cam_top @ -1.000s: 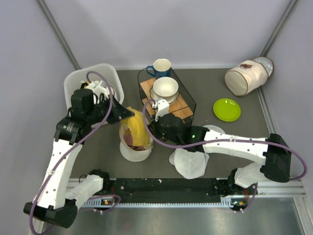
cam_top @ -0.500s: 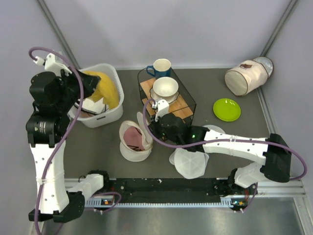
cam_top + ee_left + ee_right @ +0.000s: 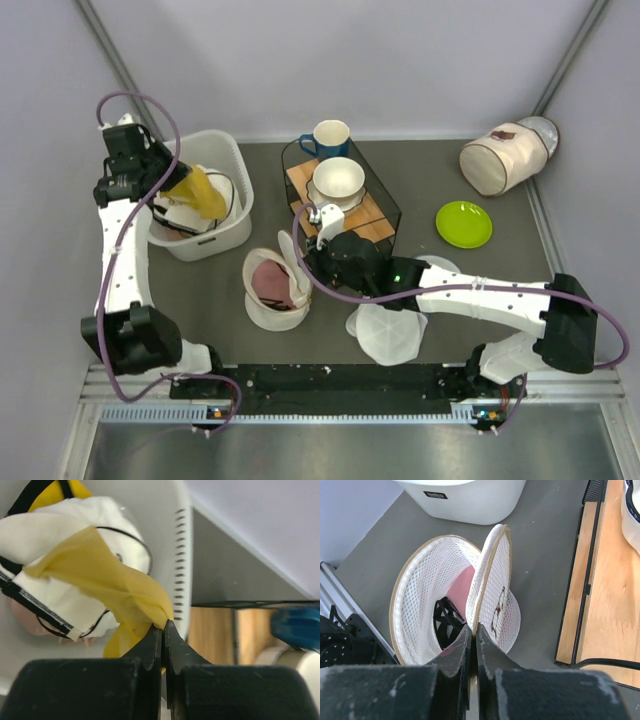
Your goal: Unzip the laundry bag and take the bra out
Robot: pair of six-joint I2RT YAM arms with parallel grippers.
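Note:
The laundry bag [image 3: 272,305] lies open on the grey table in front of the wire rack, a round white mesh pouch with a beige rim [image 3: 422,575]. My right gripper [image 3: 301,262] [image 3: 474,629] is shut on the edge of its raised lid [image 3: 496,587], which stands upright. Inside lies the pink bra [image 3: 270,277] [image 3: 462,582] with dark lace beside it. My left gripper [image 3: 174,184] [image 3: 163,629] is shut on a yellow cloth [image 3: 107,580] that hangs over the white basket [image 3: 222,143].
The basket [image 3: 183,535] holds white, yellow and black-trimmed garments. A black wire rack [image 3: 385,205] carries a bowl [image 3: 338,179] and a blue mug [image 3: 330,135]. A green plate [image 3: 464,224], a white cylinder bag [image 3: 502,158] and translucent discs [image 3: 388,335] lie to the right.
My left arm has swung back and to the left, carrying the yellow cloth from over the bag to the basket. The pink bra now shows in the bag. The right arm has stayed still.

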